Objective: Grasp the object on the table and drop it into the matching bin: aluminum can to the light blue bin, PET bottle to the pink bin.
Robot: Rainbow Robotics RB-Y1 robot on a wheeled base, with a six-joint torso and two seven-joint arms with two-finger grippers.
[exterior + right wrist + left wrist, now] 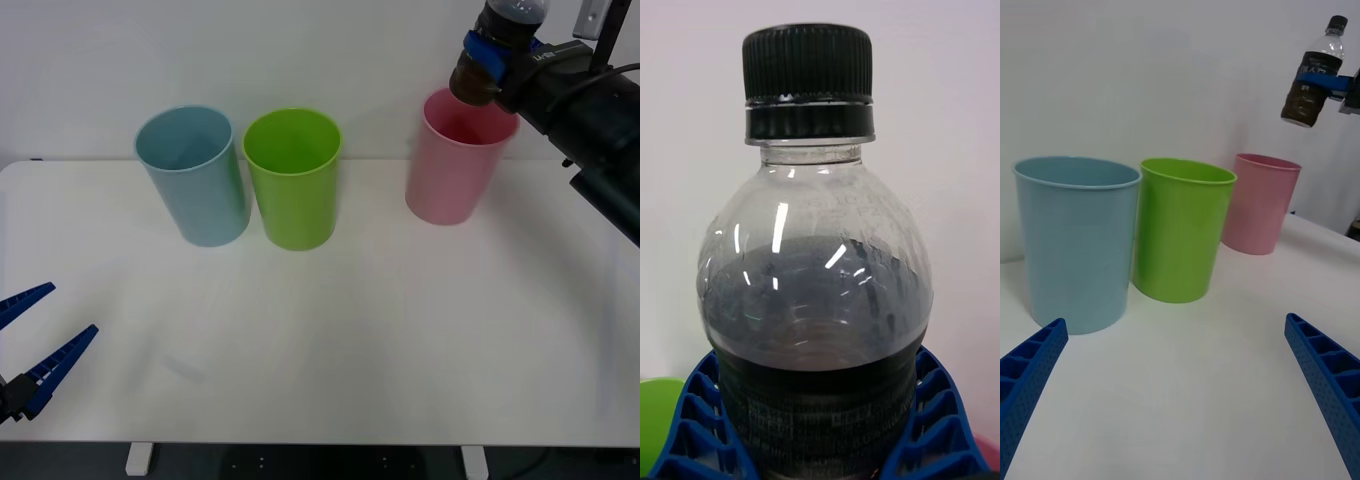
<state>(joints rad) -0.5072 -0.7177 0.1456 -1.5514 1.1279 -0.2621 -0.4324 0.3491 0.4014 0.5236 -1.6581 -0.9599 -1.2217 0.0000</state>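
Note:
My right gripper [497,55] is shut on the PET bottle [495,50], a small clear bottle with dark contents and a black cap [806,64]. It holds the bottle slightly tilted in the air, just above the far right rim of the pink bin [455,165]. In the right wrist view the blue fingers [944,427] clamp the bottle's labelled body [816,405]. From the left wrist view the bottle [1313,75] hangs above and to the right of the pink bin [1261,202]. The light blue bin [195,175] stands at the left. My left gripper [35,340] rests open near the table's front left corner.
A lime green bin [293,178] stands between the light blue and pink bins, close beside the blue one. The white table [330,340] runs wide in front of the three bins. A white wall rises behind them.

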